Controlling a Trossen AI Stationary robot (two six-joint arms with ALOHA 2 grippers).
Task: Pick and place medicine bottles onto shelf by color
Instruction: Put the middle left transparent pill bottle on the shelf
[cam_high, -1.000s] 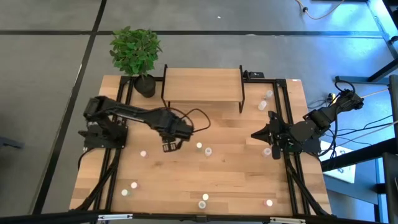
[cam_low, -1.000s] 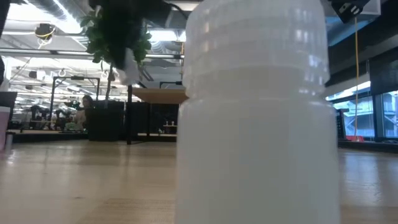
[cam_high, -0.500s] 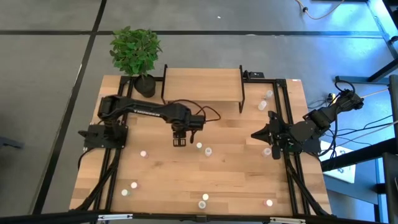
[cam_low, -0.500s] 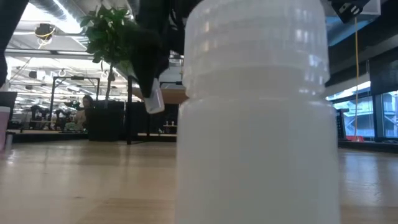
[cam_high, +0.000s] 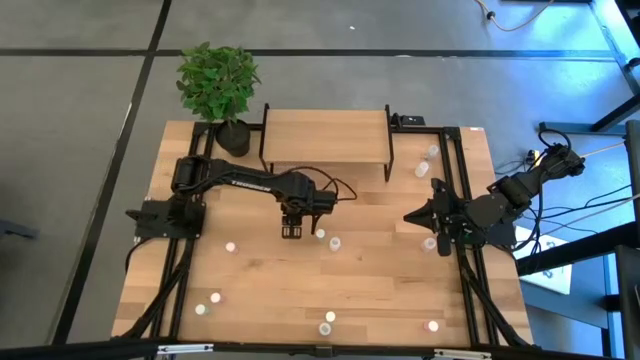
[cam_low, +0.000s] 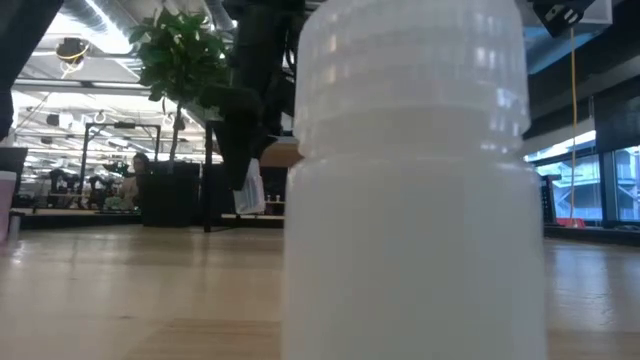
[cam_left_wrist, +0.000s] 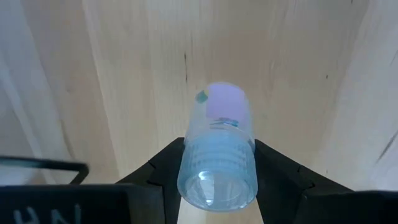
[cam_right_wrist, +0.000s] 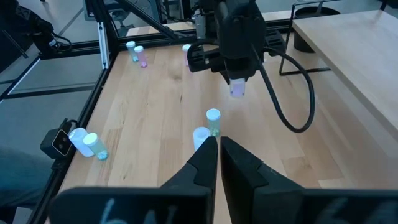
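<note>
- I see the left gripper (cam_high: 291, 231) out over mid-table, in front of the shelf (cam_high: 325, 136), fingers clamped on a pink-bottomed bottle (cam_left_wrist: 217, 146)
- Left wrist view: that bottle sits between both fingers (cam_left_wrist: 277, 171), pink end pointing down at the bare wood, clear of the table (cam_high: 380, 285)
- Low view shows the held bottle (cam_low: 249, 187) hanging off the surface, dark arm above it
- Right gripper (cam_right_wrist: 217, 144) parked at the table's right edge, fingers together, nothing in them
- Two loose bottles (cam_high: 327, 239) stand just beside the left gripper; others scattered: one pink-bodied (cam_high: 230, 246) to the left, a pair (cam_high: 207, 303) near the front left, a pair (cam_high: 328, 322) at front centre, one (cam_high: 432, 326) front right, two (cam_high: 426, 161) right of the shelf
- Shelf top is bare light wood, black frame, at the back of the table; potted plant (cam_high: 217, 88) at its left end
- Surface is pale wood planks, black rails down both sides
- Low view is mostly blocked by one whitish bottle (cam_low: 415, 180) right at the lens; behind it an open hall with ceiling lights and windows on the right
</note>
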